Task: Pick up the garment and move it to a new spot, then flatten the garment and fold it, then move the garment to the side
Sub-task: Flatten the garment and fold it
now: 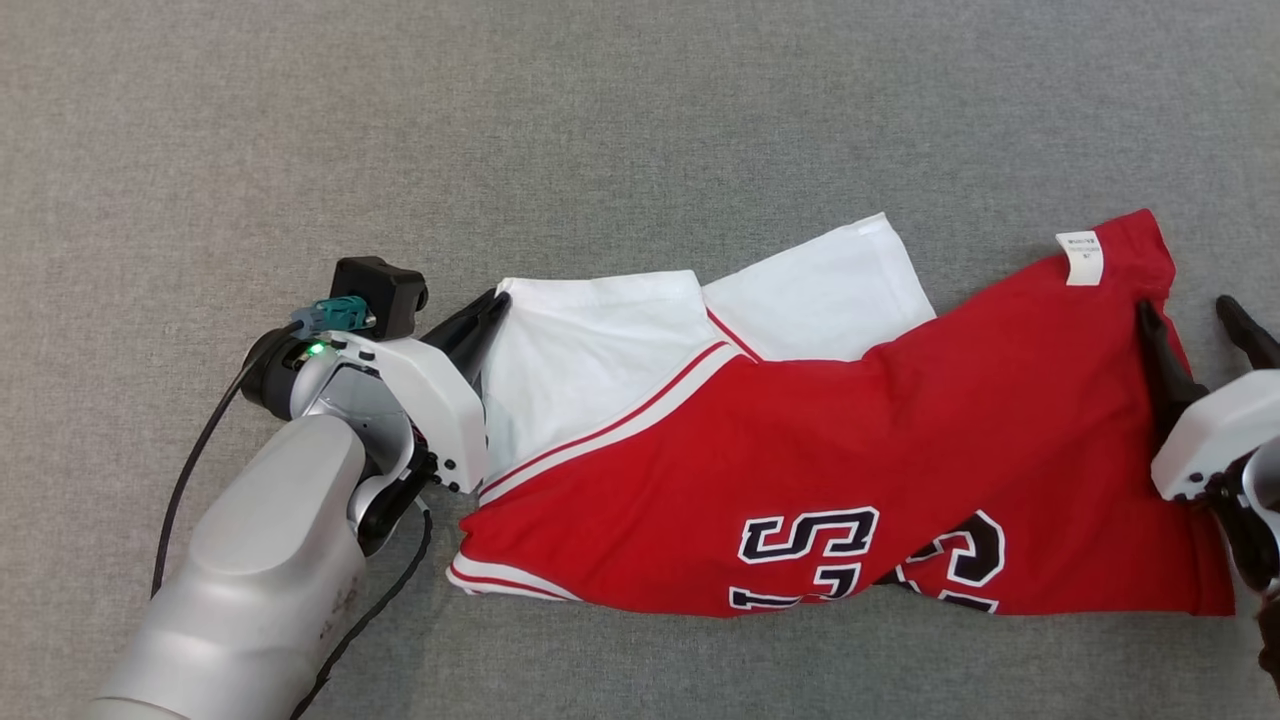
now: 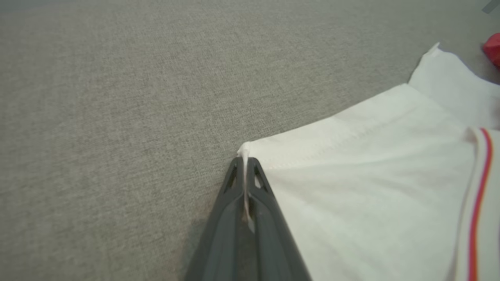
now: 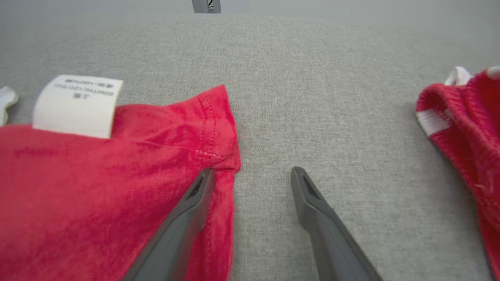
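Observation:
The garment [image 1: 850, 430] is a red jersey with white sleeves and dark letters, spread across the grey surface. My left gripper [image 1: 497, 300] is shut on the corner of its white sleeve. In the left wrist view the white cloth [image 2: 371, 187] is pinched between the closed fingertips of the left gripper [image 2: 245, 162]. My right gripper [image 1: 1185, 310] stands open at the garment's right end. In the right wrist view one finger of that gripper [image 3: 253, 171] lies over the red hem [image 3: 78, 187] and the other over bare surface. Nothing is gripped there.
A white care label [image 1: 1080, 257] sticks up near the garment's far right corner. Another bunch of red cloth with white trim [image 3: 468, 117] lies to the right in the right wrist view. Grey fabric surface [image 1: 300, 120] stretches all around.

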Robot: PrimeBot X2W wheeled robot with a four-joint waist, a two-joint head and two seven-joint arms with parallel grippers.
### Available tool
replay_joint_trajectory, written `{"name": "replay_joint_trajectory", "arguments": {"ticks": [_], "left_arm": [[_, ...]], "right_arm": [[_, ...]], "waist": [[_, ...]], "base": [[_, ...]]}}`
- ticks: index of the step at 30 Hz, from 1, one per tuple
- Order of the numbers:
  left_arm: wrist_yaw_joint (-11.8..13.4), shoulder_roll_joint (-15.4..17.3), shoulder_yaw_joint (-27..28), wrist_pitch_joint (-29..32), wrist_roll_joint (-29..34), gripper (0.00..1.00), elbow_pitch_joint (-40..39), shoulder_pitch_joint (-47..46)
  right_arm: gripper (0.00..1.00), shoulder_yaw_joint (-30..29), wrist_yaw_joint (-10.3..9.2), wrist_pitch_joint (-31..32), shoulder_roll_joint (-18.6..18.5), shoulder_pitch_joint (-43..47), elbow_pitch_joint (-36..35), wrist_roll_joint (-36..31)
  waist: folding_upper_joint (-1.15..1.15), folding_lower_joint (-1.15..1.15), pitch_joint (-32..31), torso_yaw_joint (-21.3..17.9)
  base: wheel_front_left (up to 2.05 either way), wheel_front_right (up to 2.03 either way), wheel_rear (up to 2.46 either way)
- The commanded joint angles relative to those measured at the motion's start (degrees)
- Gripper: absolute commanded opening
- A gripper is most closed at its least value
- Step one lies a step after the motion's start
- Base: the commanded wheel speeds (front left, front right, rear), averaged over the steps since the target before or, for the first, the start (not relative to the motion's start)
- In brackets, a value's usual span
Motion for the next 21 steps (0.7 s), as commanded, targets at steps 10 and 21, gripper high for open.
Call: {"name": "replay_joint_trajectory", "arguments": {"ticks": [10, 21], "left_arm": [[0.2, 0.7, -2.5, -2.0, -1.5, 0.0, 2.7, -1.7], [0.2, 1.7, -2.9, -7.2, -3.3, 0.0, 3.4, -1.3]], "right_arm": [[0.0, 10.7, -0.03, 2.8, -3.0, -5.8, 8.7, 3.0], [0.0, 8.1, -0.12, -3.7, -2.8, -2.8, 8.0, 4.7]], "waist": [[0.0, 0.0, 1.2, 0.5], [0.0, 0.0, -0.7, -0.8]], "base": [[0.0, 0.0, 0.0], [0.0, 0.0, 0.0]]}}
